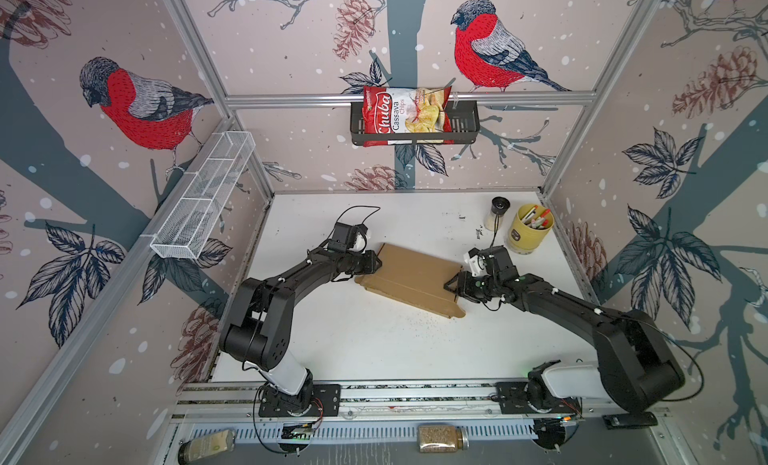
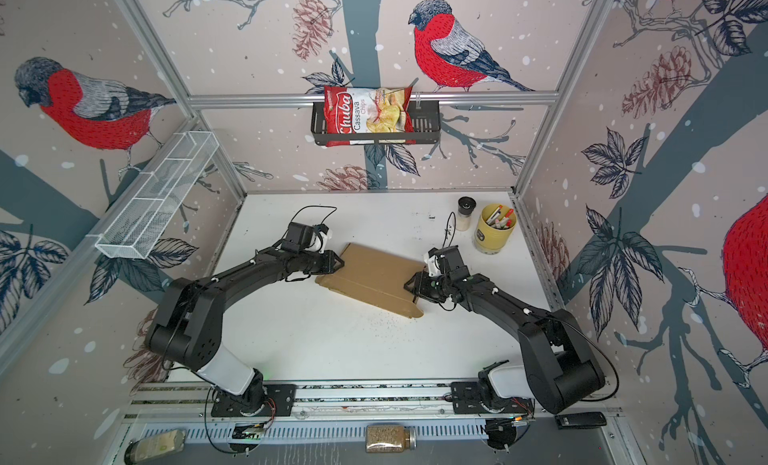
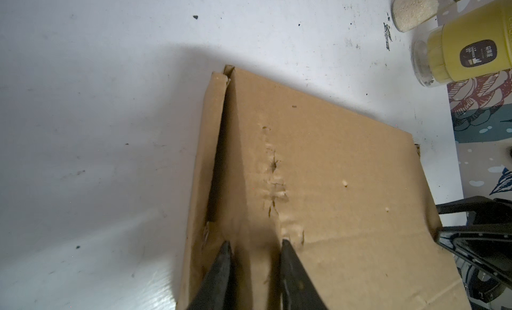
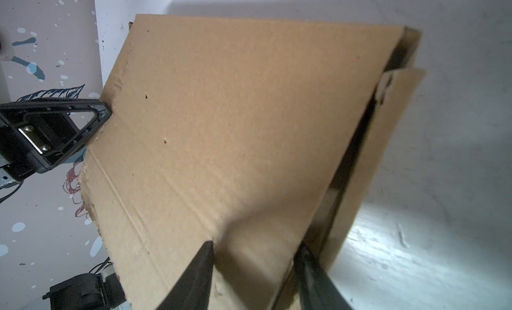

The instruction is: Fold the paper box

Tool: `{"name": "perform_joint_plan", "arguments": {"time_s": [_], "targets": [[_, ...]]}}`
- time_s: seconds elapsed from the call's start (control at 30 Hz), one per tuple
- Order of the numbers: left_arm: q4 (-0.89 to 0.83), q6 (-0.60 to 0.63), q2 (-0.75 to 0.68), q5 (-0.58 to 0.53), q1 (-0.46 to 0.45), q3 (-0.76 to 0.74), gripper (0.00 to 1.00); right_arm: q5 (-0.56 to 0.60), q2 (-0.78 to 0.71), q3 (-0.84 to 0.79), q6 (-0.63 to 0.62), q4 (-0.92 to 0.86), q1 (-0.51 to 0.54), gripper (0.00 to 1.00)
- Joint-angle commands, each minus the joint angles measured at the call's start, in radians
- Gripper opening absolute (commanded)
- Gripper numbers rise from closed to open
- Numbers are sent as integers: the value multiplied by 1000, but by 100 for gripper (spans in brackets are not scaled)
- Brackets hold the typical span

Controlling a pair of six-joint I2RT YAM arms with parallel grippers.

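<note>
Paper box [image 1: 409,280] lies near the middle of the white worktop [image 1: 374,346], skewed to the worktop's edges. It's folded down to a shallow closed shape with the top panel over it.

Left gripper [image 1: 376,261] is at the box's left end. In the left wrist view its fingers [image 3: 221,267] are parted, with the tips down on the top panel near the edge. One tip sits just beside the dark slot between the panel and the side flap.

Right gripper [image 1: 451,283] is at the opposite end. Its fingers [image 4: 199,272] are also parted. One tip is on the top panel and the other is at the slot by the side flap, which stands slightly off the panel. Can't tell if either gripper pinches an edge.

Top panel has dents and small tears [image 3: 274,184] along one line.

Yellow cup of pens [image 1: 530,230] and a small jar [image 1: 496,213] stand at the far right corner, well apart from the box.
</note>
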Motion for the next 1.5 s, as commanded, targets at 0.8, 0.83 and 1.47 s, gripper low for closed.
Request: {"name": "perform_joint_plan", "arguments": {"time_s": [0.8,0.83,1.47], "targets": [[-24,-67,49,98,-24,124,51,25,8,15,-25,-21,-1,51],[10,-89,40,126,-28,110,49,25,9,16,-24,-20,0,51],[-147,21,50,-67,-15,121,46,41,-1,42,-70,-83,-21,54]]}}
